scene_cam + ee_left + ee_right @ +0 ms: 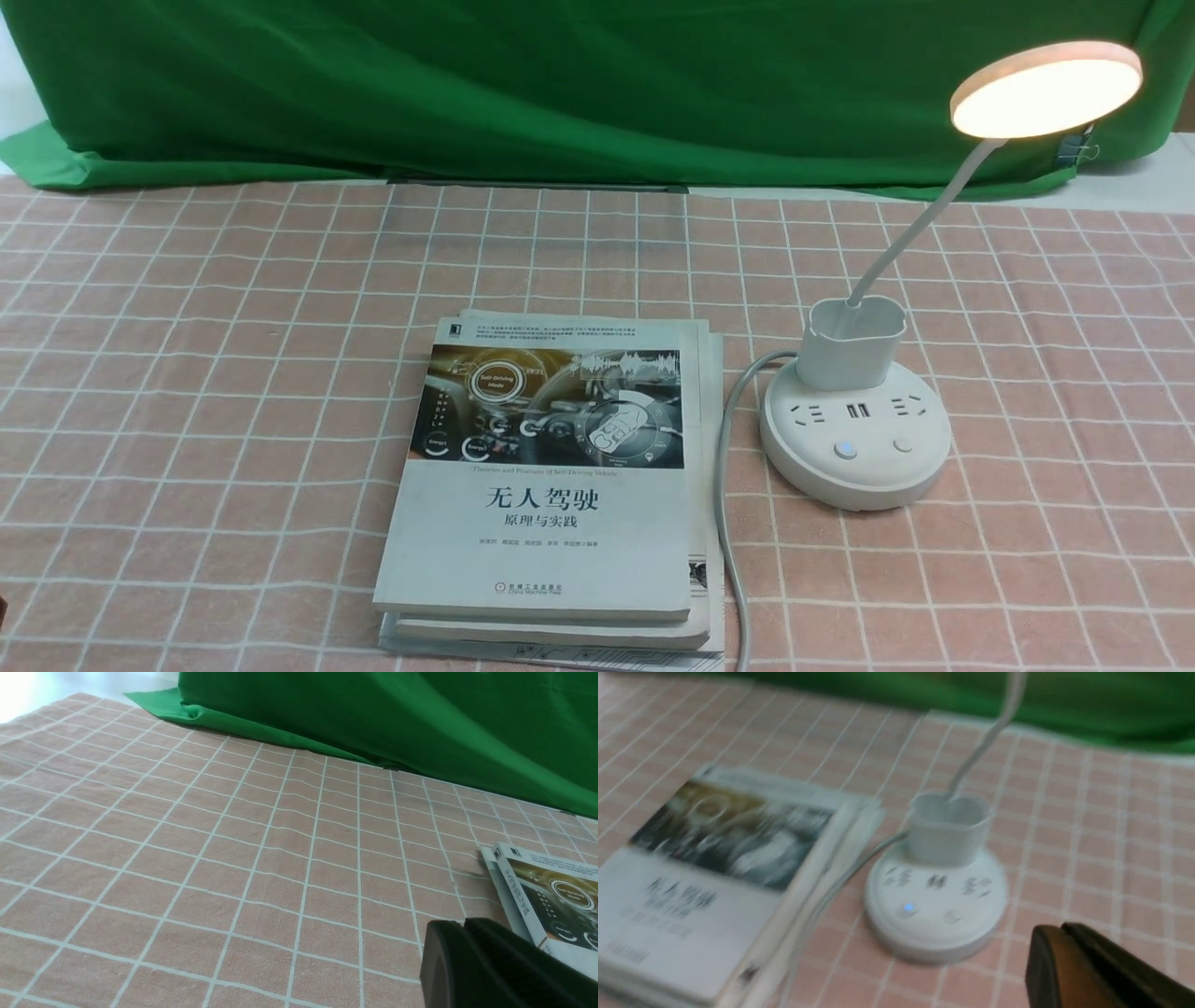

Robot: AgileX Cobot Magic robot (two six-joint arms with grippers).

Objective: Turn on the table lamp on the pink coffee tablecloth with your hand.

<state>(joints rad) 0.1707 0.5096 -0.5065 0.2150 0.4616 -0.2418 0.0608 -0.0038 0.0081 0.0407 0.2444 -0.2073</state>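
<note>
The white table lamp (854, 411) stands on the pink coffee tablecloth (187, 373), right of centre. Its disc head (1046, 89) glows and the left button (846, 450) on the round base shows a blue light. The lamp base also shows in the right wrist view (936, 905), blurred. My right gripper (1059, 928) is shut and empty, high above the table, apart from the base. My left gripper (462, 924) is shut and empty over the cloth, near the book's corner. Neither hand shows in the front view.
A stack of books (551, 485) lies left of the lamp, also in the left wrist view (546, 891) and the right wrist view (714, 877). The lamp's grey cord (728, 523) runs along the books to the near edge. A green backdrop cloth (560, 84) hangs behind.
</note>
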